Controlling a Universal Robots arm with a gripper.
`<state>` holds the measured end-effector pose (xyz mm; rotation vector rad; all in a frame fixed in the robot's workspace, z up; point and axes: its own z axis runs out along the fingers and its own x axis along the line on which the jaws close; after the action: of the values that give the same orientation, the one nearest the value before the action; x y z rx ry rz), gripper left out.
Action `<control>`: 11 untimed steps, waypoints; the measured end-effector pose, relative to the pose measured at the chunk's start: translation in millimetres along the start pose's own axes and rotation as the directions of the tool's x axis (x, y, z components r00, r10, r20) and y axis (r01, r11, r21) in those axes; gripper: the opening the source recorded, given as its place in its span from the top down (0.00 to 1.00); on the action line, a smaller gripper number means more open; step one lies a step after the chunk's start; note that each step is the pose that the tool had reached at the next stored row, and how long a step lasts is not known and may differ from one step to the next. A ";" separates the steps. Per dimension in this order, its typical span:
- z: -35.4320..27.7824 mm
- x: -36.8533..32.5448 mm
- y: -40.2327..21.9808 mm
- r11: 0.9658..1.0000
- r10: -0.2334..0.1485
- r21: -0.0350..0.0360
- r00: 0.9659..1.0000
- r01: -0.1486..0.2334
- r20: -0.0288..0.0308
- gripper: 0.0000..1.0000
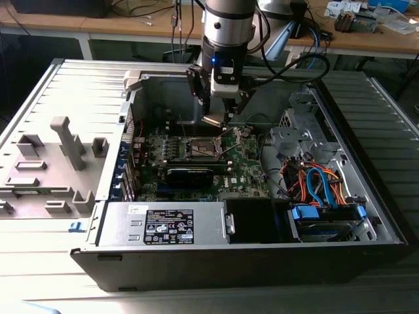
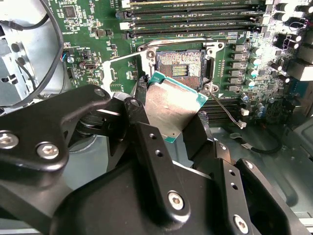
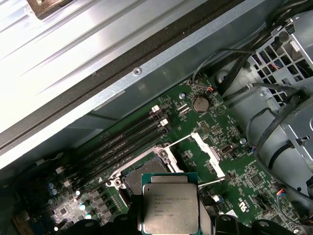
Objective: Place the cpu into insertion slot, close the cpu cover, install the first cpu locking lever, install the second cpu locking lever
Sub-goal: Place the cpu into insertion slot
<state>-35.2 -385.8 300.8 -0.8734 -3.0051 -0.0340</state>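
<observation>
One chip matters here: the cpu (image 2: 173, 105) is clamped between the fingers (image 2: 195, 132) of the end effector (image 1: 217, 116), which is closed on two opposite edges of it, dull metal top facing the wrist cameras. In the exterior view it hangs inside the open computer case (image 1: 196, 268), above the green board (image 1: 243, 167) and over the insertion slot (image 1: 201, 149), touching neither. In the second wrist view the slot's dark centre lies bare just past the chip's far corner. In the first wrist view the cpu cover (image 3: 209, 155) stands swung open to one side of the socket, so nothing appears to lie across the opening. I judge this to be the first of the four steps, with the chip not yet seated and the cover and both levers undone. Done well, this step is mostly about alignment. The chip looks tilted and a little turned against the socket frame, so it wants levelling and squaring to the frame edges before it goes lower. Its marked corner should match the socket's. The descent should be straight and slow with no sideways sliding, since the contacts in the dark centre are likely to bend easily. The chip should drop in under its own weight, not be pressed. The fingers also need room beside the frame, the raised cover and the nearby memory slots (image 2: 195, 22)
</observation>
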 end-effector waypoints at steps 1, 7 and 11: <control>0.0 0.0 0.0 1.000 0.000 0.000 1.000 0.000 0.000 0.45; 0.0 -0.2 -0.3 1.000 0.006 0.000 1.000 -0.006 0.000 0.45; 0.1 -0.4 -0.6 1.000 0.010 0.000 1.000 -0.010 0.000 0.45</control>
<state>-35.2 -386.5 300.7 -0.8890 -3.0007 -0.0340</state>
